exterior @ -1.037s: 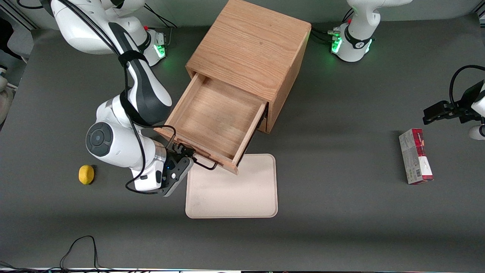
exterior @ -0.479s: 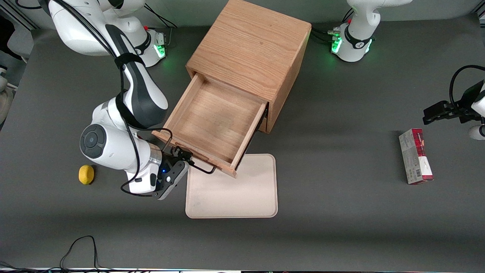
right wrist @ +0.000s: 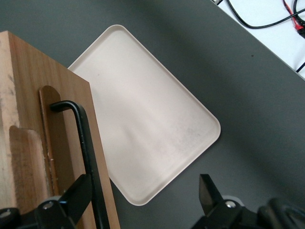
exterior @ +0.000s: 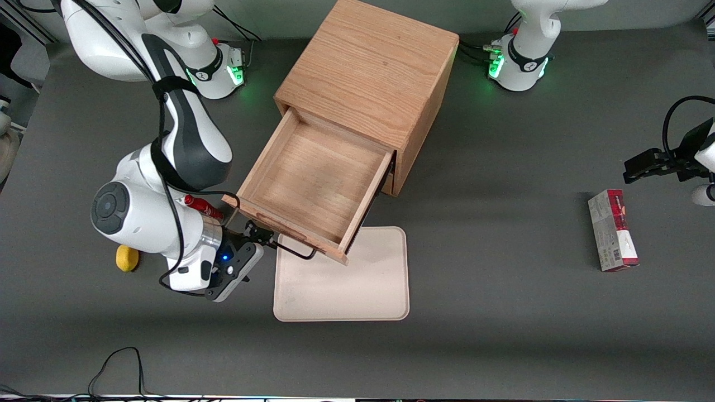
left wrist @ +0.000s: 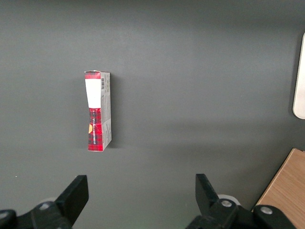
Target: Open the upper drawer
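Note:
The oak cabinet (exterior: 368,67) stands at the table's middle. Its upper drawer (exterior: 313,178) is pulled far out, and its shallow wooden inside is bare. The black wire handle (exterior: 296,250) sticks out of the drawer front over the tray. My right gripper (exterior: 258,237) is at the handle's end nearest the working arm. In the right wrist view the gripper (right wrist: 143,195) is open with its jaws wide apart. The handle bar (right wrist: 85,143) runs along one finger (right wrist: 78,191) against the drawer front (right wrist: 52,143). The lower drawer is hidden under the upper one.
A beige tray (exterior: 357,290) lies on the table under the drawer's front, also in the right wrist view (right wrist: 152,124). A yellow lemon (exterior: 127,257) and a red bottle lie by the working arm. A red and grey box (exterior: 613,229) lies toward the parked arm's end.
The working arm has drawn back toward its own end of the table and nearer the front camera. The drawer front has come out slightly. The red bottle has come into view.

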